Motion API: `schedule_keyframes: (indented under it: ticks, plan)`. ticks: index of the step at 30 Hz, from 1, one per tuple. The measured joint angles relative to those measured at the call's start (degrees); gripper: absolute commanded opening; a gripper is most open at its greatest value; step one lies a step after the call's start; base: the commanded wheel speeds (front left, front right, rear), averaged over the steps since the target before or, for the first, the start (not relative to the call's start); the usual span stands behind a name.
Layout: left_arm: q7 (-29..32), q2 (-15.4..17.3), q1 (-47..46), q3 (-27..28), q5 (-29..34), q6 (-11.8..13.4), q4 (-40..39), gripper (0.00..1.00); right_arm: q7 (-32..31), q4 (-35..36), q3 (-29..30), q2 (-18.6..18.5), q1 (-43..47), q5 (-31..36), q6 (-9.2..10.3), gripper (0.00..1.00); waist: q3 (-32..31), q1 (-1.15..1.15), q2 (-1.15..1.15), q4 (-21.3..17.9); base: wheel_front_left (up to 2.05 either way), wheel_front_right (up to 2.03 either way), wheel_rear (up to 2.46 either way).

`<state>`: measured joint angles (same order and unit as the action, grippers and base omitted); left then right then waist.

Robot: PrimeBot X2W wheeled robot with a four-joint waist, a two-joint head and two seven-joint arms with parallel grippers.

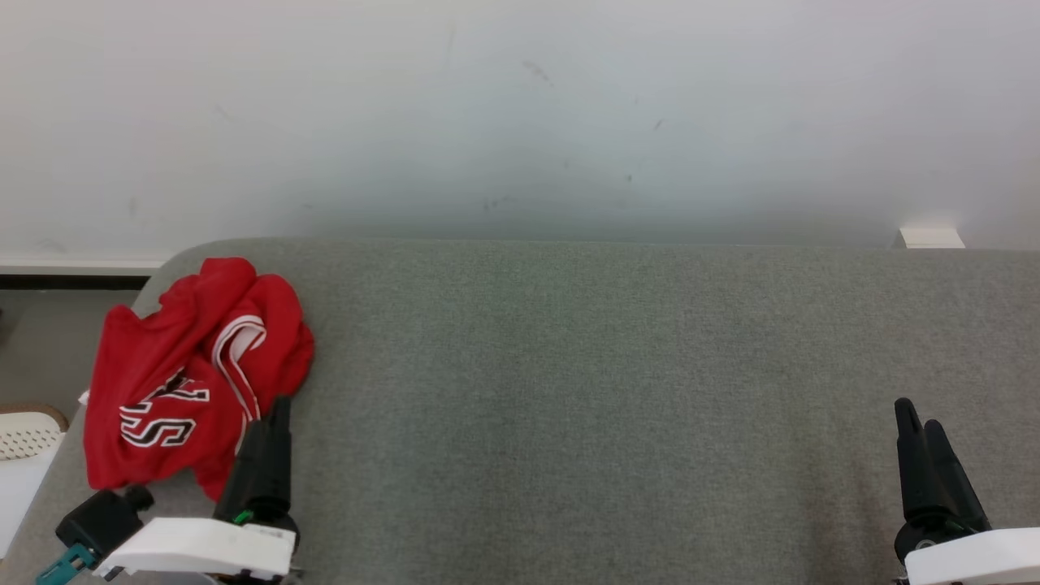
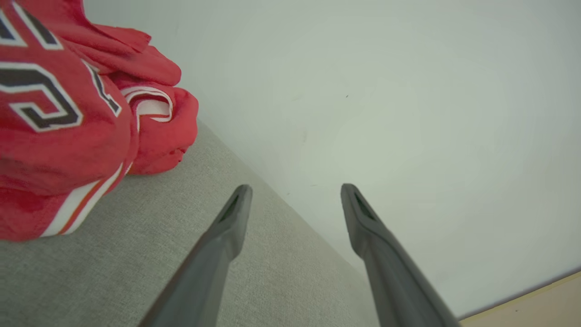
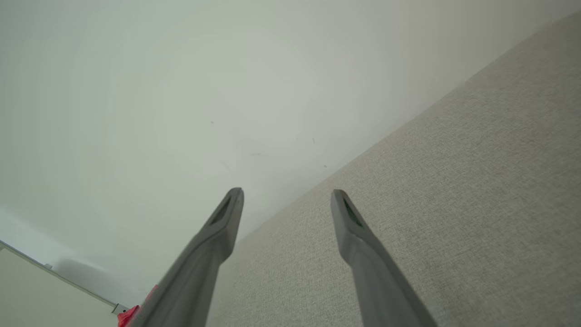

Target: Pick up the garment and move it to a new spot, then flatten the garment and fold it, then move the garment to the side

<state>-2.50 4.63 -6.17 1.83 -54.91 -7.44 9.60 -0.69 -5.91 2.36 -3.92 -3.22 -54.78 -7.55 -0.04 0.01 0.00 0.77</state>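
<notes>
Nothing of the task looks done yet. On the broad grey desk [image 1: 569, 390] the red garment [image 1: 187, 374] lies crumpled at the far left corner, partly over the edge. Lifting, moving, flattening, folding and setting aside are all left to do. The left jaws hang well above the desk just beside the garment's right edge, spread wide and empty. The right jaws hang well apart at the desk's right, equally wide, holding nothing.

Red jersey [image 1: 187, 374], one item. Red fabric with white trim bands and black characters outlined in white. Crumpled in a loose heap, folds overlapping, print partly hidden. Lies at the far left end of the grey fabric-covered surface [image 1: 569, 390], reaching its left edge.
</notes>
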Motion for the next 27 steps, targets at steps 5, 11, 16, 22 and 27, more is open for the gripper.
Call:
schedule_keyframes:
  ticks: [5,11,16,22,27]
  plan:
    - [-1.14,0.35,0.0,-0.82,5.34,0.42,-0.48,1.0,-0.3,0.78,-0.34,-0.05,0.48,4.08,0.0,1.0,-0.04,0.0,0.0,0.08,0.0,0.0,0.0]
    - [-2.21,1.09,0.0,-2.2,11.15,0.92,-0.69,1.0,-0.32,1.99,-0.63,-0.1,1.03,8.9,0.0,1.0,-0.12,0.0,0.0,0.18,0.0,0.0,0.0]
    - [-3.08,1.63,-0.01,-3.37,15.24,1.01,-0.68,1.0,-0.32,2.61,-0.73,-0.1,1.47,12.51,0.0,1.0,-0.16,0.0,0.0,0.24,0.0,0.0,0.0]
    - [-4.04,2.19,-0.14,-4.87,19.68,1.62,-0.4,1.0,-0.29,3.45,-0.64,-0.07,1.86,16.57,0.0,1.0,-0.18,0.0,0.0,0.34,0.0,0.0,0.0]
    - [-4.9,2.78,-0.37,-5.97,23.21,2.26,-0.05,1.0,-0.33,4.03,-0.29,0.07,2.3,19.89,0.0,1.0,-0.24,0.0,0.0,0.42,0.0,0.0,0.0]
